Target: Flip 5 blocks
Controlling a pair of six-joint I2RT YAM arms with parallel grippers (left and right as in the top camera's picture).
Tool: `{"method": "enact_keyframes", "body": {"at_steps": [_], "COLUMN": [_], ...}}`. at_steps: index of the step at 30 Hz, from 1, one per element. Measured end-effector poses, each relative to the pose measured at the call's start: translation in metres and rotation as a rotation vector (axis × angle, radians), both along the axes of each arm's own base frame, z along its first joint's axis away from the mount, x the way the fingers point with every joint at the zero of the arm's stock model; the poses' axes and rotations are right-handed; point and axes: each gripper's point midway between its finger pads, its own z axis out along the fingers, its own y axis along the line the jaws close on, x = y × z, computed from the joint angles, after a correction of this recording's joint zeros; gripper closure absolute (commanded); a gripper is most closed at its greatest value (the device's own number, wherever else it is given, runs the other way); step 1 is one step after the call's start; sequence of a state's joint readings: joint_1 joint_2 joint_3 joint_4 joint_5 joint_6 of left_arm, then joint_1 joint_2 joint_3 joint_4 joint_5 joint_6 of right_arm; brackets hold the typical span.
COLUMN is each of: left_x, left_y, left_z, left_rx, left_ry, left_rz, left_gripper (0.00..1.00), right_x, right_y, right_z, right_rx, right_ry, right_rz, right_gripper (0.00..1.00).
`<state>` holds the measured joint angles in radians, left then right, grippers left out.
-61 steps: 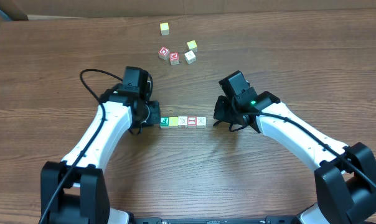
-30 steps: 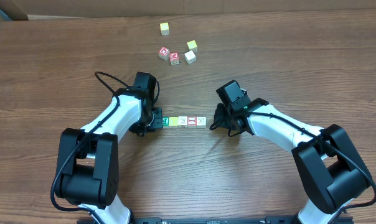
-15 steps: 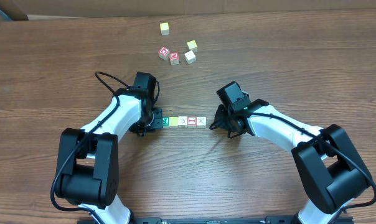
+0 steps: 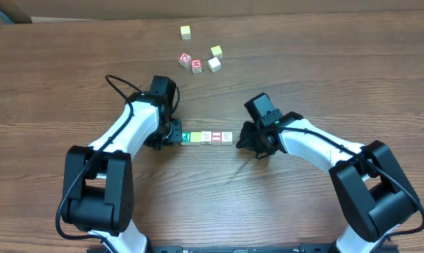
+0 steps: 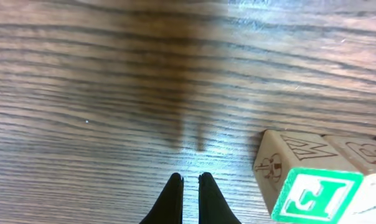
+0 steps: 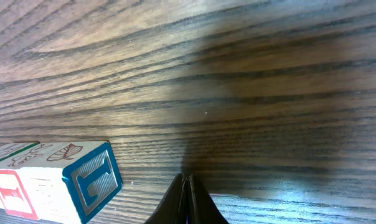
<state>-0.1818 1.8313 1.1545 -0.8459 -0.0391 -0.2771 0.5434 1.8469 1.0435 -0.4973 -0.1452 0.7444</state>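
Five blocks stand in a tight row at the table's middle: green (image 4: 186,136), yellow (image 4: 196,135), cream (image 4: 206,135), red-framed "I" (image 4: 216,136) and whitish with blue (image 4: 227,136). My left gripper (image 4: 171,133) is shut and empty, its tips low at the row's left end. The left wrist view has the gripper (image 5: 190,178) just left of the green block (image 5: 315,196), not touching it. My right gripper (image 4: 244,140) is shut and empty just off the row's right end. In its wrist view the gripper (image 6: 186,177) rests near the wood, right of the blue-faced block (image 6: 91,180).
At the back lie a red "D" cube (image 4: 185,59) and an "M" cube (image 4: 196,65), two pale cubes (image 4: 216,50) (image 4: 213,64), and a lone yellow cube (image 4: 186,31). A cardboard wall (image 4: 198,7) runs along the table's far edge.
Over two seconds both arms have folded in and brought their shut grippers close to the row's ends. In the last half second the left wrist shifted slightly. The blocks have not moved.
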Motion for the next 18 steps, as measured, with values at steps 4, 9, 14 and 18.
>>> {"method": "enact_keyframes", "body": {"at_steps": [4,9,14,18], "left_x": [-0.001,0.004,0.008,0.008], "left_y": [0.0,-0.002,-0.006,-0.009], "left_z": [0.0,0.0,-0.005,-0.007], "left_rx": [0.0,-0.01,-0.036,-0.05], "left_ry": [0.003,-0.017,-0.042,-0.047], "left_rz": [0.0,0.0,-0.002,-0.003], "left_gripper": [0.96,0.96,0.96,0.96], "right_x": [0.0,0.001,0.002,0.005], "right_y": [0.002,0.013,0.025,0.025], "right_z": [0.001,0.003,0.006,0.007], "right_rx": [-0.001,-0.001,0.002,-0.002], "right_ry": [-0.01,-0.048,-0.086,-0.103], "right_rz": [0.007,0.036,0.06,0.055], "right_gripper": [0.96,0.96,0.96,0.96]}}
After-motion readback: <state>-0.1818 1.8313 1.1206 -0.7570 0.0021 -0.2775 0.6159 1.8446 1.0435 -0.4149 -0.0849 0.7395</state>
